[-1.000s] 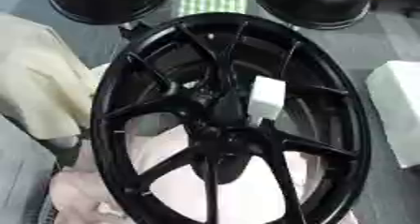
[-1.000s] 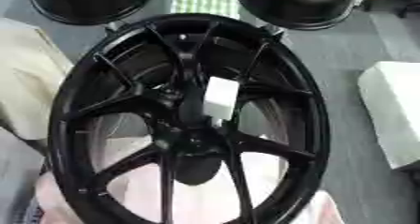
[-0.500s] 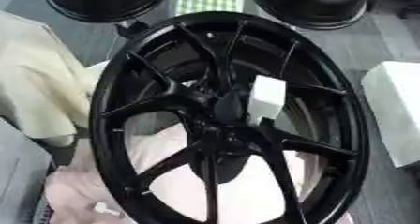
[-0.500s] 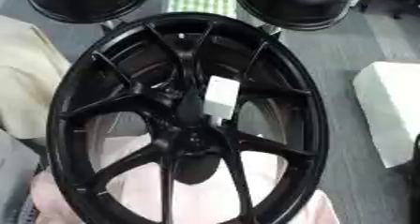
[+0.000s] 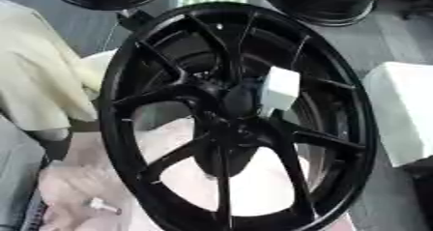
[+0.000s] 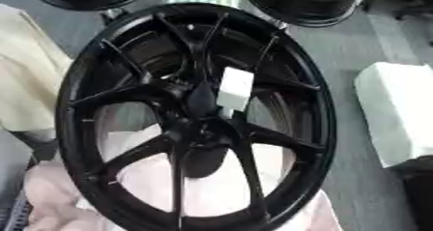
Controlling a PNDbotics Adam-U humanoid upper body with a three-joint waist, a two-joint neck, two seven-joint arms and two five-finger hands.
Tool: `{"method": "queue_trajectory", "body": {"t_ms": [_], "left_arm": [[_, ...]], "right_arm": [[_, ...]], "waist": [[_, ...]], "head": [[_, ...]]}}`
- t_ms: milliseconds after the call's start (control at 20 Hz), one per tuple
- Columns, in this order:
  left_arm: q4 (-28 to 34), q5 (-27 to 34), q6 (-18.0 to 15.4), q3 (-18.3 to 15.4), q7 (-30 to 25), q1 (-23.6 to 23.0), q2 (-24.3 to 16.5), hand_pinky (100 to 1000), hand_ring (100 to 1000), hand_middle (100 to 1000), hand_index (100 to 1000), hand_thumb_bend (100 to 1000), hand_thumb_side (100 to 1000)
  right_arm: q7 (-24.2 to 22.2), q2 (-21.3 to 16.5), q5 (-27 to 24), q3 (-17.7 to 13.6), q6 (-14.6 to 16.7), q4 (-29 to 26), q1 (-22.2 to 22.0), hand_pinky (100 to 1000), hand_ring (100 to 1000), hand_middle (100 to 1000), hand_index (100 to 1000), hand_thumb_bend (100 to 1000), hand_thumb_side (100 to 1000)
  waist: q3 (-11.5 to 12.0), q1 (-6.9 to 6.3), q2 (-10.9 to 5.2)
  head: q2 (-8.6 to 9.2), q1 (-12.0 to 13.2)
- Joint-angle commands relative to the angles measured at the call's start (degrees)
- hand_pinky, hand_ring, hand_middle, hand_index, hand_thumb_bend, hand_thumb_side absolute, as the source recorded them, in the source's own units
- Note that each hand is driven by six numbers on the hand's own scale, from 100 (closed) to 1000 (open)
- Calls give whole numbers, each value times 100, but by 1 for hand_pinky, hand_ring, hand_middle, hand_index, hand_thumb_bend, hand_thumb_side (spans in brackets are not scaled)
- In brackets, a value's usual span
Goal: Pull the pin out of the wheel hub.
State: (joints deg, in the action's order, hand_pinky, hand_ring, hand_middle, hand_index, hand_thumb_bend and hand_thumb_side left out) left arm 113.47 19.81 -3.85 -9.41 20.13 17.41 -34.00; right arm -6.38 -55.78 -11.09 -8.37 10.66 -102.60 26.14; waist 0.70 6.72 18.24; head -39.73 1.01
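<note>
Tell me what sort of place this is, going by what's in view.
Probably a wheel workshop or garage, though that's a guess. A large black spoked wheel stands in the foreground over a pinkish cloth, two more dark rims sit behind it, and the floor is plain grey.

A black, blurred mass sits low at the right edge of both eye views, on the side from which the robot's right arm enters. Only a cut-off strip of it shows. It cannot be told whether this is forearm, wrist or right hand. Its pose and state cannot be made out either.
</note>
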Motion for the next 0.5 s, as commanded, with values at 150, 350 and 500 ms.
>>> {"method": "queue_trajectory", "body": {"t_ms": [150,350,500], "left_arm": [[112,-75,-36,-63,25,-4,-364,523,621,543,640,144,716],[112,-104,-42,-63,30,-32,-442,522,621,543,640,141,715],[112,-121,-47,-66,34,-51,-485,521,621,544,640,133,711]], "right_arm": [[-444,-1829,-197,548,1300,679,143,794,721,721,765,438,300],[-664,-2273,-42,792,1984,1008,274,798,728,723,764,437,305],[-734,-2355,23,883,2182,1077,349,809,747,737,782,438,344]], "waist": [[-20,-22,-183],[-28,-37,-174],[-29,-50,-171]], "head": [[-84,32],[-97,40],[-70,-22]]}}
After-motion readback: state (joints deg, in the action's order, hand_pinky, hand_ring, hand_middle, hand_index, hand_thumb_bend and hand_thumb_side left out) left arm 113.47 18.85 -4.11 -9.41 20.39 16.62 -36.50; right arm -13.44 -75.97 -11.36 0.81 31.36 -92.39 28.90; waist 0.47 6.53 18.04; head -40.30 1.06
